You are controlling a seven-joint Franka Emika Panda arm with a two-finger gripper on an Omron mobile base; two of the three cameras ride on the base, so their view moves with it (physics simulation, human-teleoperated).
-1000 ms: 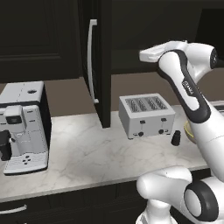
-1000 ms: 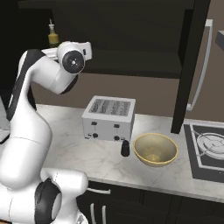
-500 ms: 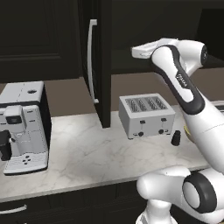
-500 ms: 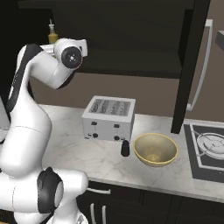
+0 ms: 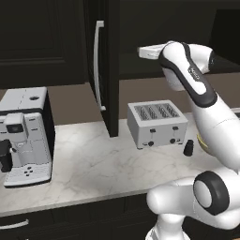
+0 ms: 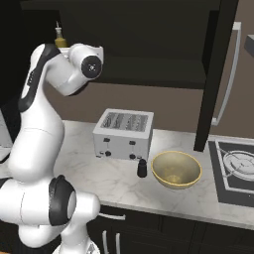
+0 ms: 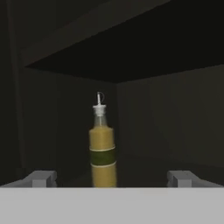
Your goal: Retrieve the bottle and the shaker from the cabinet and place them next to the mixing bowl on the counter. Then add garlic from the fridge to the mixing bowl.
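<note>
Dark cabinet walls (image 7: 166,122) and a shadowed shelf surround the small amber-yellow bottle with a green band and pale spout cap (image 7: 103,153), which stands upright, long axis vertical, spout pointing up. It sits between the two grey fingertips (image 7: 41,178) of the gripper (image 7: 111,180), whose jaws stand wide apart and touch nothing. Below, on the white marble-veined counter (image 6: 114,176), the small black tapered shaker (image 6: 142,168) stands upright in front of the silver four-slot toaster (image 6: 124,134), just beside the shallow tan-yellow mixing bowl (image 6: 176,169). That bowl looks empty. On the counter's left side stands a grey coffee machine (image 5: 26,136).
</note>
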